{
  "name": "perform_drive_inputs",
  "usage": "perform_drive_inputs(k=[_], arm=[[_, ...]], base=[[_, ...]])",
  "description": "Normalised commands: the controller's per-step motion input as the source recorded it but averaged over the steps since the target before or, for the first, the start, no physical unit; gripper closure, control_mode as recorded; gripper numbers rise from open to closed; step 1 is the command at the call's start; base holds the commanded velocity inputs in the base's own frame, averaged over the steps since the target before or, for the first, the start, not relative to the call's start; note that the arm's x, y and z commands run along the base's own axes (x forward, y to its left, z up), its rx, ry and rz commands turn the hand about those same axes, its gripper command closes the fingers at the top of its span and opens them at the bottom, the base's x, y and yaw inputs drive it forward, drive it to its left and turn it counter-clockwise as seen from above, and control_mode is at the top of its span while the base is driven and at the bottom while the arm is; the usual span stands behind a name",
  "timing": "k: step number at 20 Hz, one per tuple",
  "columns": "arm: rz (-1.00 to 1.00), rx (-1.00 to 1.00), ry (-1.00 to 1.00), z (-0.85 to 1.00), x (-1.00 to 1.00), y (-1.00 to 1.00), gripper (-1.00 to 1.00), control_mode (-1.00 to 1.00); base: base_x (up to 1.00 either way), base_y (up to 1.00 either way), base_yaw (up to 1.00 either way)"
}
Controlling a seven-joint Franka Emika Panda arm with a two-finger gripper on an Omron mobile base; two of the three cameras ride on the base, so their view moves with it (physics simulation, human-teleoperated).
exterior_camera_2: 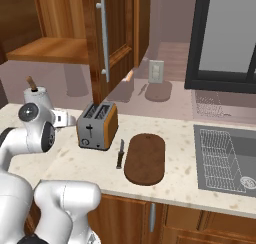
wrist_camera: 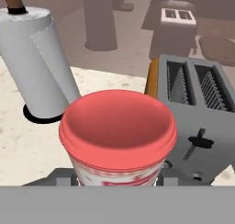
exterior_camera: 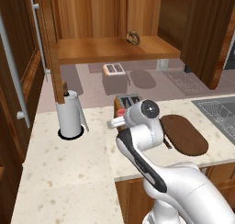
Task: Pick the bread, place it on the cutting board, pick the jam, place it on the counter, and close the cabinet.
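A: Any writing you can read on the jam [wrist_camera: 118, 136]?

B: None. In the hand view the jar has a red lid and a pale band with red smears below it, but no legible letters. The bottom of the jar is hidden behind the gripper's grey body.

A: Is the gripper [wrist_camera: 118, 175] holding it?

B: The jar sits right between the dark finger bases, which press against its sides (the fingertips themselves are hidden behind it), so it looks clamped on the jam. In the left base view only a sliver of red [exterior_camera: 120, 112] peeks out behind the arm's wrist, just over the counter [exterior_camera: 69, 163] beside the toaster [exterior_camera: 127, 100].

A: And the bread?

B: The bread [exterior_camera: 133, 37] is a dark knot on the cabinet [exterior_camera: 114, 48] shelf, too small to make out in detail. The cabinet doors stand open.

A: The board?

B: The board [exterior_camera_2: 145, 158] lies bare on the counter right of the toaster, with a knife [exterior_camera_2: 120, 153] beside it. A paper towel roll [exterior_camera: 70, 115] stands left of the jar; its label side, if any, is blank.
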Motion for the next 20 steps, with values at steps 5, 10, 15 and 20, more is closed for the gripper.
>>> perform_drive_inputs(k=[5, 10, 15, 20], arm=[[0.00, 0.00, 0.09, -0.31, 0.00, 0.21, 1.00, -1.00], [0.00, 0.00, 0.10, -0.23, 0.00, 0.17, 1.00, -1.00], [0.00, 0.00, 0.06, -0.24, 0.00, 0.12, 1.00, -1.00], [0.00, 0.00, 0.01, -0.37, 0.00, 0.11, 1.00, -1.00]], base=[[0.00, 0.00, 0.00], [0.00, 0.00, 0.00], [0.00, 0.00, 0.00], [0.00, 0.00, 0.00]])
